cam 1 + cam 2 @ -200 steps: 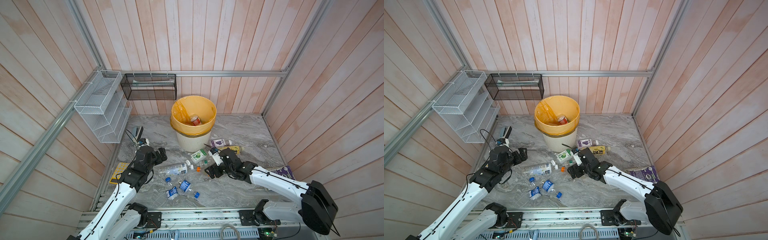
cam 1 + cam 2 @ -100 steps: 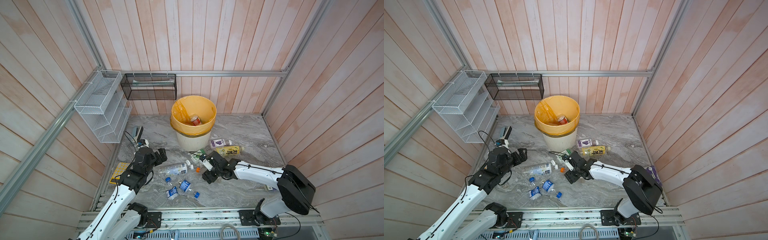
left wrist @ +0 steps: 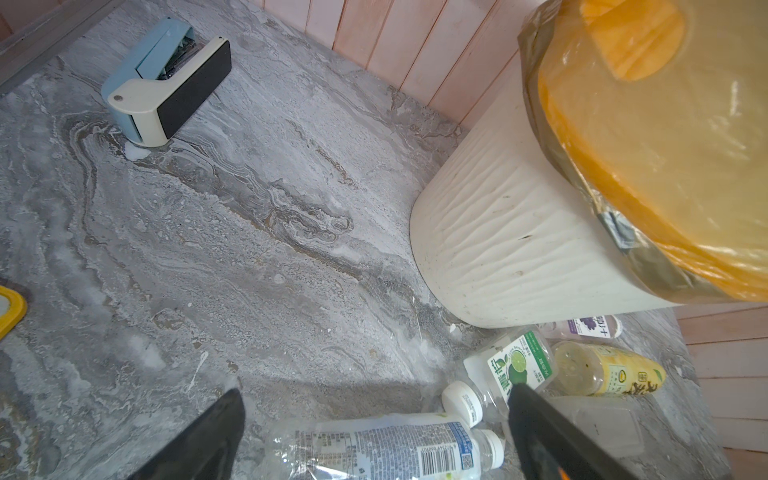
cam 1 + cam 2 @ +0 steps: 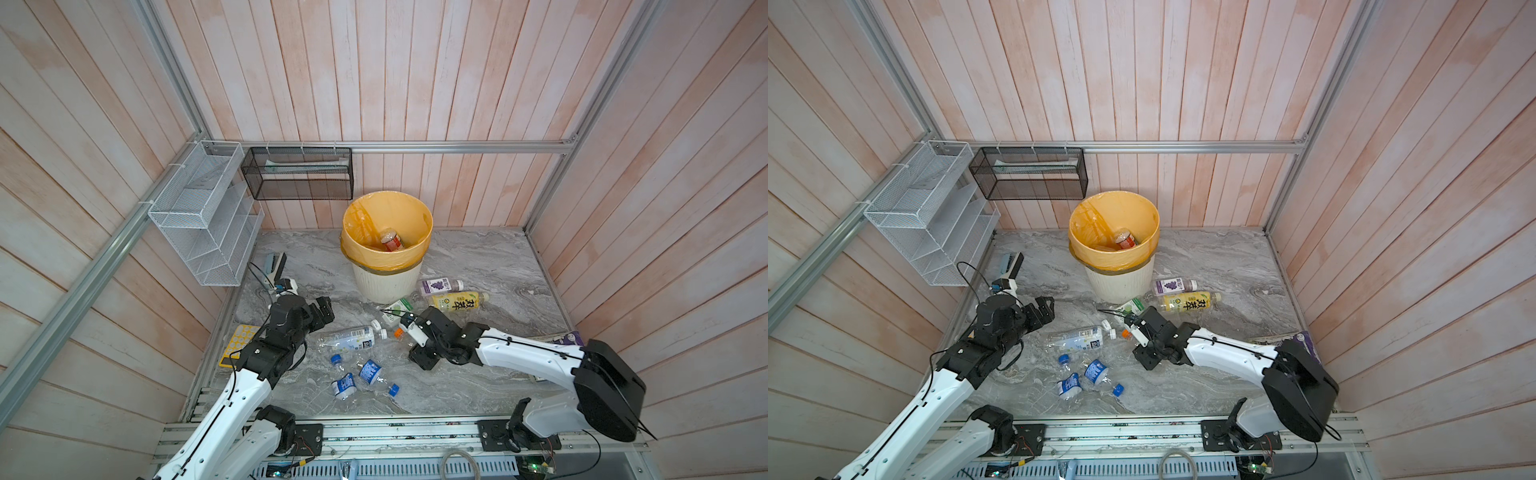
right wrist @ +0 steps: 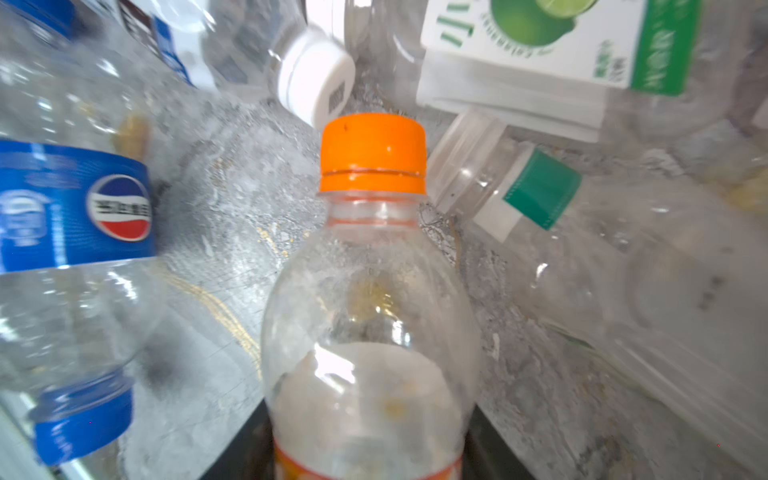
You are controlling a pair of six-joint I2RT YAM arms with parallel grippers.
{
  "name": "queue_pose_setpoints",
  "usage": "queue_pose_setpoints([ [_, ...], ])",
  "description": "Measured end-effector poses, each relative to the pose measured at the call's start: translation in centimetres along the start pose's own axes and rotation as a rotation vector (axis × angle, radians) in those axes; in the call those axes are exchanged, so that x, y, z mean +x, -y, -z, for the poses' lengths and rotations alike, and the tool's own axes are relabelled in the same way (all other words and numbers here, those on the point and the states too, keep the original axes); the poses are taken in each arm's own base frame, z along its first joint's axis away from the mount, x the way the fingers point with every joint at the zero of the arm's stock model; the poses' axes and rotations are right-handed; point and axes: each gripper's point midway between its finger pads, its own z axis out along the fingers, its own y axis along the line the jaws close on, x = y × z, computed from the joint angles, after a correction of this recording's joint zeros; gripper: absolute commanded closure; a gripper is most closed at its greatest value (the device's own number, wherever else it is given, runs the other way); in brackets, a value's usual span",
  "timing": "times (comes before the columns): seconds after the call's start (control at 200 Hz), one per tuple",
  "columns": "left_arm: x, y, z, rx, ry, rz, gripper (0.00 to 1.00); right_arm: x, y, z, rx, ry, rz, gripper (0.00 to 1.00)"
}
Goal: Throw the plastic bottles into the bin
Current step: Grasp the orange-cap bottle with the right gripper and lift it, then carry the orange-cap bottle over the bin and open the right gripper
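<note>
Marble tabletop (image 4: 478,257): right gripper (image 5: 368,440) clasps orange-capped bottle (image 5: 370,311).

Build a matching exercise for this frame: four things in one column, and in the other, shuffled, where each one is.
Things
1. orange-capped bottle
2. red-label bottle
3. stapler
4. yellow-label bottle

Places
A. inside the bin
B. lying on the table, right of the bin's base
C. held in the right gripper
D. on the table left of the bin, near the white rack

Pairs: 1-C, 2-A, 3-D, 4-B
</note>
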Motion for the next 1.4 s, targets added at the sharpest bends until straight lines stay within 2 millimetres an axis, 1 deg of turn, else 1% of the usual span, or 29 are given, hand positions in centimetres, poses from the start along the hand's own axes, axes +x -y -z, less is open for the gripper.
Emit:
queue_pose_setpoints([
  [0.07,-0.1,0.0,0.1,0.0,0.006,0.003,0.0,-1.1,0.2,2.5,0.006,0.114,-0.025,0.55],
  [0.145,-0.2,-0.1,0.2,-0.001,0.011,0.004,0.0,-2.5,0.6,5.9,0.025,0.266,-0.056,0.55],
  [0.245,-0.2,-0.1,0.2,-0.006,0.013,0.003,0.0,-4.5,1.6,11.1,0.06,0.499,-0.107,0.49],
  [0.305,-0.2,-0.2,0.1,-0.008,0.01,0.003,0.0,-5.6,2.4,14.1,0.087,0.627,-0.139,0.49],
  [0.36,-0.1,-0.2,0.0,-0.009,0.007,0.002,0.0,-6.4,3.0,16.4,0.115,0.721,-0.163,0.49],
  [0.41,0.0,-0.2,0.0,-0.01,0.005,0.002,0.0,-7.2,3.5,17.8,0.138,0.773,-0.178,0.5],
  [0.465,0.0,-0.2,-0.1,-0.01,0.004,0.001,0.0,-8.2,3.8,18.6,0.164,0.796,-0.181,0.51],
  [0.53,0.0,-0.2,-0.1,-0.01,0.004,0.001,0.0,-10.1,4.1,19.4,0.192,0.806,-0.171,0.52],
  [0.58,0.0,-0.2,-0.1,-0.008,0.002,0.001,0.0,-12.3,4.5,20.2,0.212,0.818,-0.164,0.53],
  [0.635,0.1,-0.1,-0.1,-0.004,-0.002,0.001,0.0,-15.5,5.0,21.1,0.213,0.837,-0.163,0.53],
  [0.715,0.2,0.0,-0.2,0.001,-0.009,0.001,0.0,-20.8,6.1,22.9,0.19,0.888,-0.168,0.51],
  [0.765,0.4,0.0,-0.3,0.003,-0.018,0.0,0.0,-24.7,6.7,23.6,0.16,0.893,-0.163,0.47],
  [0.79,0.5,0.0,-0.4,0.001,-0.021,-0.001,0.0,-26.8,6.9,24.2,0.144,0.905,-0.159,0.43],
  [0.795,0.5,0.0,-0.4,0.001,-0.023,-0.001,0.0,-27.3,6.9,24.1,0.139,0.902,-0.157,0.4],
  [0.8,0.6,0.0,-0.4,0.001,-0.024,-0.002,0.0,-27.6,6.9,24.2,0.138,0.901,-0.156,0.4],
  [0.815,0.6,0.0,-0.5,0.0,-0.027,-0.002,0.0,-29.1,7.0,24.7,0.131,0.913,-0.15,0.35],
  [0.83,0.7,0.0,-0.5,-0.001,-0.03,-0.003,0.0,-30.4,7.0,24.7,0.117,0.915,-0.152,0.28],
  [0.845,0.7,-0.1,-0.6,-0.002,-0.032,-0.004,0.0,-31.4,7.0,24.9,0.115,0.916,-0.138,0.26],
  [0.86,0.8,-0.1,-0.6,-0.003,-0.035,-0.005,0.01,-32.6,7.0,24.9,0.102,0.925,-0.141,0.21],
  [0.895,0.9,-0.1,-0.7,-0.005,-0.041,-0.007,0.0,-34.2,7.0,24.6,0.097,0.917,-0.134,0.11],
  [0.92,1.0,-0.2,-0.7,-0.007,-0.045,-0.008,0.0,-35.0,7.0,24.0,0.095,0.905,-0.128,0.08],
  [0.96,1.1,-0.3,-0.7,-0.011,-0.05,-0.012,0.0,-35.2,7.3,22.7,0.097,0.87,-0.134,0.0],
  [0.99,1.2,-0.3,-0.7,-0.013,-0.052,-0.013,0.0,-34.9,7.4,21.8,0.103,0.839,-0.133,0.0],
  [1.055,1.2,-0.3,-0.7,-0.013,-0.052,-0.013,0.0,-33.4,7.9,19.5,0.122,0.756,-0.142,0.0],
  [1.125,1.2,-0.3,-0.7,-0.013,-0.053,-0.013,0.0,-32.2,8.6,18.4,0.151,0.709,-0.158,0.0],
  [1.185,1.2,-0.3,-0.7,-0.013,-0.053,-0.014,0.0,-31.6,9.2,18.5,0.177,0.695,-0.171,0.0],
  [1.215,1.2,-0.3,-0.7,-0.013,-0.053,-0.015,0.0,-31.2,9.5,18.8,0.193,0.696,-0.177,0.0],
  [1.315,1.2,-0.3,-0.7,-0.014,-0.054,-0.017,0.0,-29.7,10.2,20.8,0.24,0.727,-0.197,0.0],
  [1.4,1.3,-0.4,-0.7,-0.016,-0.056,-0.018,0.0,-27.5,10.4,22.6,0.266,0.766,-0.208,0.0],
])
